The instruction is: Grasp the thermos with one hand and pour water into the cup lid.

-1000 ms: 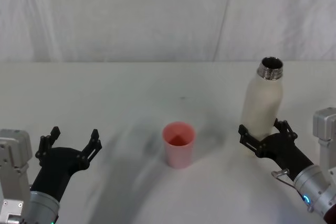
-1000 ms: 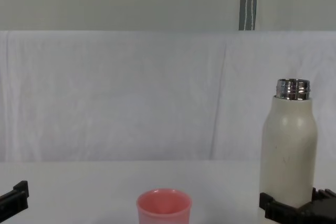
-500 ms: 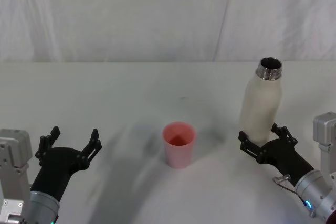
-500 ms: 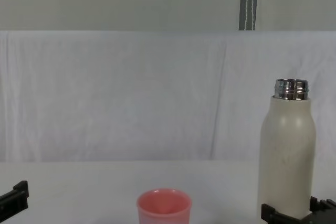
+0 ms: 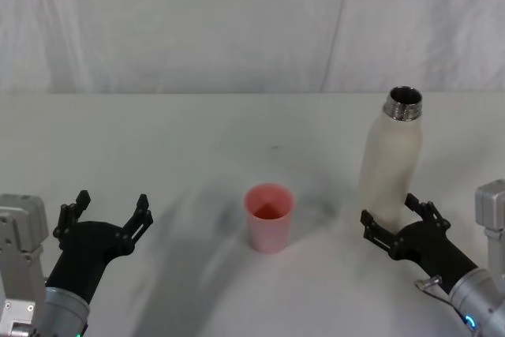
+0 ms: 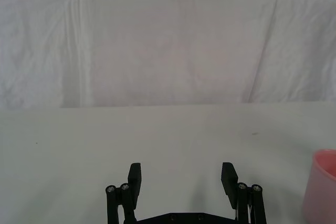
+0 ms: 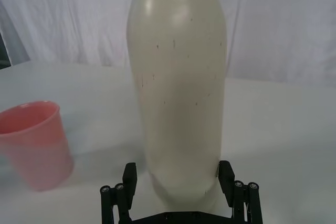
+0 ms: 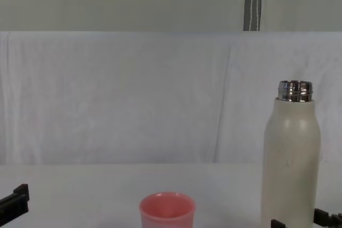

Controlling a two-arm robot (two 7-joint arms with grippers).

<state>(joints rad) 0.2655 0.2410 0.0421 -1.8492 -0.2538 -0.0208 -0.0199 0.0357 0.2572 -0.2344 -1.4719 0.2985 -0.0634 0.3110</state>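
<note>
**Two open grippers, a pink cup and a cream thermos on a white table**

At the left, the left gripper rests low over the white table, well apart from everything else. Its black, angular fingers are spread wide with only bare tabletop between them. From the chest camera, just one dark fingertip pokes in at the lower left edge.

In the middle stands the cup lid, a small salmon-pink plastic cup with a round rim and slightly tapered sides, upright and open at the top. Whether it holds any liquid cannot be made out.

To the right, near the cup but not touching it, stands the thermos: a tall, smooth, cream-white bottle, faintly speckled, with rounded shoulders and a shiny threaded steel neck left uncapped. It stands upright on the table.

The right gripper sits at the bottle's base on the robot's side, its black fingers spread to either side of the lowest part of the body. The gap looks slight; contact cannot be confirmed. A wrinkled white cloth hangs behind the table.
</note>
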